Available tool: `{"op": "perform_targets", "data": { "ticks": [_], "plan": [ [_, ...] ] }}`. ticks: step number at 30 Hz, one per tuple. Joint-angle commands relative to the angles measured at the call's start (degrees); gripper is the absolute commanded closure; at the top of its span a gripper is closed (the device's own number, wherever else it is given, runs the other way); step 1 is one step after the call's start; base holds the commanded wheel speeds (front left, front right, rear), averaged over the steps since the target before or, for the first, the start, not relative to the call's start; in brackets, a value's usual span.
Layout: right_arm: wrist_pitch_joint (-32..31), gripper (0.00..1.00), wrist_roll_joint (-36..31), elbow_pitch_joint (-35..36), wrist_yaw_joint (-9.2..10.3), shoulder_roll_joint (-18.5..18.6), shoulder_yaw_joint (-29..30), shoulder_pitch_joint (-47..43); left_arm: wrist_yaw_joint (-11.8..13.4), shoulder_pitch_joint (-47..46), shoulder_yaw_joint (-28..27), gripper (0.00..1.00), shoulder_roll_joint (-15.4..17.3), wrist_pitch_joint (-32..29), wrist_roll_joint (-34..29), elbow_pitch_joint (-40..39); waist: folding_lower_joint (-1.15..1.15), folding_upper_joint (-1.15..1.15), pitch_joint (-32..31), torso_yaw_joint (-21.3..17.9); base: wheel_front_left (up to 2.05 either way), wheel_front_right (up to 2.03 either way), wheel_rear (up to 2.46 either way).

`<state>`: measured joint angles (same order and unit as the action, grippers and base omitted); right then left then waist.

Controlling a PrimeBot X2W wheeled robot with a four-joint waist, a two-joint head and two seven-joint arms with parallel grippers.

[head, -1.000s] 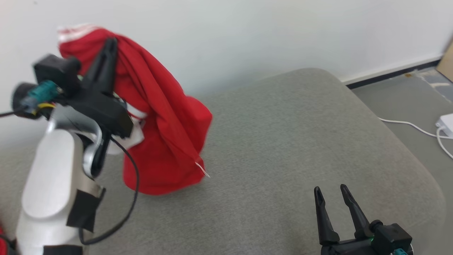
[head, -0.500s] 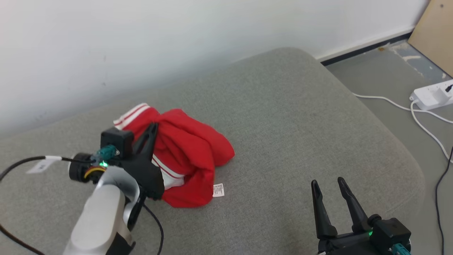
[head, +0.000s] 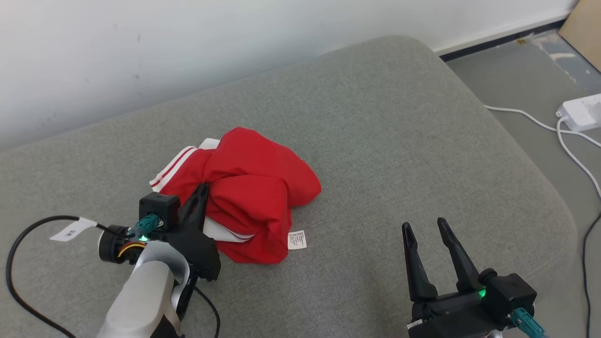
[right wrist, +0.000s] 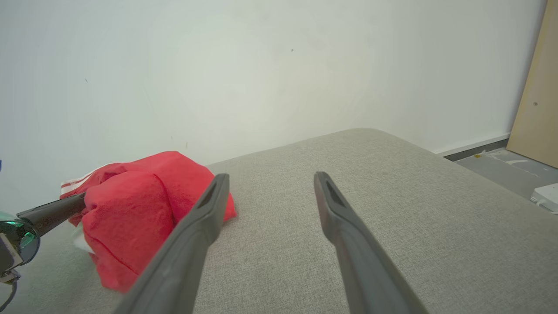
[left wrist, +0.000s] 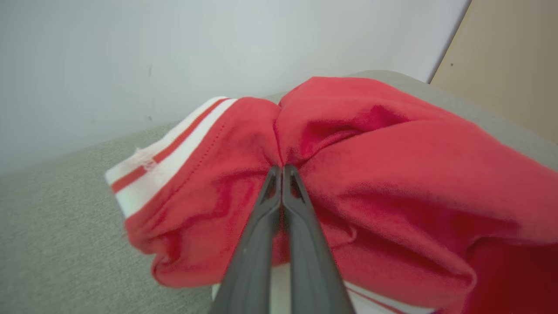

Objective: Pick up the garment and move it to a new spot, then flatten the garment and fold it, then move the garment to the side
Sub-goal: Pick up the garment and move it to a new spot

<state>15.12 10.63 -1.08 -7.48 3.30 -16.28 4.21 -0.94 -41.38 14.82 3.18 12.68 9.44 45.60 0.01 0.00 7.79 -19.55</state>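
Red garment (head: 253, 188), its trim (head: 173, 165) at 10 o'clock banded white with thin red stripes; white label (head: 296, 240) at its 5 o'clock bears dark print. Cushion (head: 385, 141) heathered grey; wall (head: 188, 37) off-white; left gripper (head: 203, 189) and right gripper (head: 423, 225) black; power strip (head: 581, 111) white; board (head: 584, 21) tan.

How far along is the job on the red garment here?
Done: the pick-up and move; the red garment with white striped trim, hanging from the left gripper a second ago, now lies bunched on the grey fabric cushion. In hand: the left gripper is shut on a fold; the right gripper is open, apart from it. Left: flattening, folding, moving aside.
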Motion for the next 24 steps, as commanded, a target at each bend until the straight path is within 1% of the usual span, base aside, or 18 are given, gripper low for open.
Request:
{"op": "perform_targets", "data": {
  "ticks": [1,6,8,11,12,13,14,17,24],
  "plan": [
    [0.05,0.00,-0.17,-0.12,-0.02,0.00,-0.14,-0.17,-0.19,-0.15,0.08,0.00,-0.10,0.65,1.08,0.51,-0.01,0.00,-0.96,0.63,0.00,0.00,0.00],
    [0.05,0.00,-0.61,-0.38,-0.02,0.81,-0.26,-1.51,0.29,2.16,0.80,0.00,-0.26,1.96,3.22,0.06,-0.01,0.00,-4.13,2.53,0.00,0.00,0.00],
    [0.05,0.00,-0.59,-0.54,-0.02,1.27,-0.46,-1.98,0.41,3.54,1.27,0.00,-0.27,2.29,3.49,-1.54,-0.01,0.00,-5.60,3.53,0.00,0.00,0.00],
    [0.05,0.00,-0.59,-0.46,-0.02,1.48,-0.27,-2.53,1.60,6.48,0.59,0.00,-0.03,2.61,3.41,-5.67,-0.01,0.00,-7.04,5.14,0.00,0.00,0.00],
    [0.05,0.00,-0.59,-0.46,-0.02,1.48,-0.27,-2.53,1.60,6.48,0.59,0.00,-0.03,2.61,3.41,-5.67,-0.01,0.00,-7.04,5.14,0.00,0.00,0.00],
    [0.05,0.00,-0.61,-0.38,-0.02,1.46,0.01,-2.67,2.14,7.72,0.06,0.00,0.12,2.51,3.36,-7.65,-0.01,0.00,-7.53,5.82,0.00,0.00,0.00],
    [0.05,0.00,-0.62,-0.26,-0.02,1.43,0.18,-3.16,2.45,11.16,-0.83,0.00,0.52,2.53,3.38,-11.74,-0.01,0.00,-8.34,7.01,0.00,0.00,0.00],
    [0.04,0.00,-0.82,-0.25,-0.02,1.42,0.56,-3.99,1.58,15.89,-1.90,0.00,0.79,2.51,3.87,-17.81,-0.01,0.00,-9.48,9.07,0.00,0.00,0.00],
    [0.05,0.00,-1.68,-0.57,-0.02,1.41,1.10,-5.71,3.03,26.63,-5.57,0.00,1.18,2.52,2.54,-28.18,-0.01,0.00,-11.73,13.79,0.00,0.00,0.00]
  ]
}}
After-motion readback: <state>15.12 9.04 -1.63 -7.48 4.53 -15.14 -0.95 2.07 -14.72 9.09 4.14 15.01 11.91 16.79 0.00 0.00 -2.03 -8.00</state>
